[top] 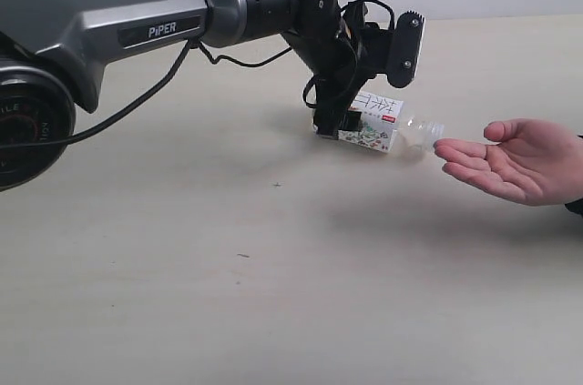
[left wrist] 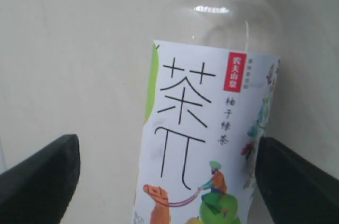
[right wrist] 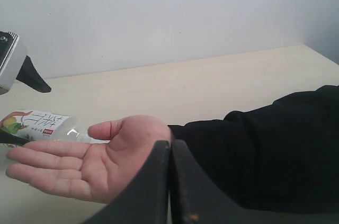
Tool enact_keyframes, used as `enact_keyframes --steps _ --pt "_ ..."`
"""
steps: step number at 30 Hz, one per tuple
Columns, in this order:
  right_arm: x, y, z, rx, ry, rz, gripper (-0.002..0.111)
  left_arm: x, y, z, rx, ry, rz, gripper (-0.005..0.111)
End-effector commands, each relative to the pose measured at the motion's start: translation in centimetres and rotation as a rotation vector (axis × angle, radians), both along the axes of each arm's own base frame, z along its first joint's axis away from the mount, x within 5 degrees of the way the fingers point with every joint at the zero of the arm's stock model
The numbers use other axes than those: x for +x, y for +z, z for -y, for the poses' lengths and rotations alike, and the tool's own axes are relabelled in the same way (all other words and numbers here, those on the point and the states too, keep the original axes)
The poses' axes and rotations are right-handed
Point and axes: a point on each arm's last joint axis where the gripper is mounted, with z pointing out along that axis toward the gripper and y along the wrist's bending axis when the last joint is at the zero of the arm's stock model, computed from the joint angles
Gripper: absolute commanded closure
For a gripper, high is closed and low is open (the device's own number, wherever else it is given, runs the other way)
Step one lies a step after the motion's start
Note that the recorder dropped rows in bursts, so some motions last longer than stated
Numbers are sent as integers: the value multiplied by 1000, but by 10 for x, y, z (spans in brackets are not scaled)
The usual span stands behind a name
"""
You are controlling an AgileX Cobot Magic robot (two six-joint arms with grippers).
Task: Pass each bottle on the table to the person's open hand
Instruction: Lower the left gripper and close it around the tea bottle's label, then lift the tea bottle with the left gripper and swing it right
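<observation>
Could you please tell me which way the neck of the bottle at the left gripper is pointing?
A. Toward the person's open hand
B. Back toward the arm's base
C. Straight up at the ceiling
A: in the exterior view the bottle lies sideways at the left gripper, and its clear neck points at the fingertips of the open hand.

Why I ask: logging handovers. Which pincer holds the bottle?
Neither right now: the left pincer is open around the bottle; the right pincer is shut on nothing.
</observation>
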Motion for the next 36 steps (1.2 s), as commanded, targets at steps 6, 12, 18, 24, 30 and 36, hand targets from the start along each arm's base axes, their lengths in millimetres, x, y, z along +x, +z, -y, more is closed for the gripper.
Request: enact_keyframes --steps 6,12,18,24,30,36 --pt "0 0 0 -2 3 10 108 -1 -16 4 -8 25 -36 22" --pt "0 0 0 -2 3 10 108 0 -22 5 -3 24 -36 22" --pt "0 0 0 -2 3 10 108 0 -22 5 -3 24 -36 22" --pt "0 0 0 -2 3 10 108 0 -25 5 -2 28 -44 22" --pt "0 0 0 -2 3 10 108 -2 -32 5 10 33 -64 22" --pt "0 0 0 -2 3 10 108 -2 -33 4 19 34 -75 50"
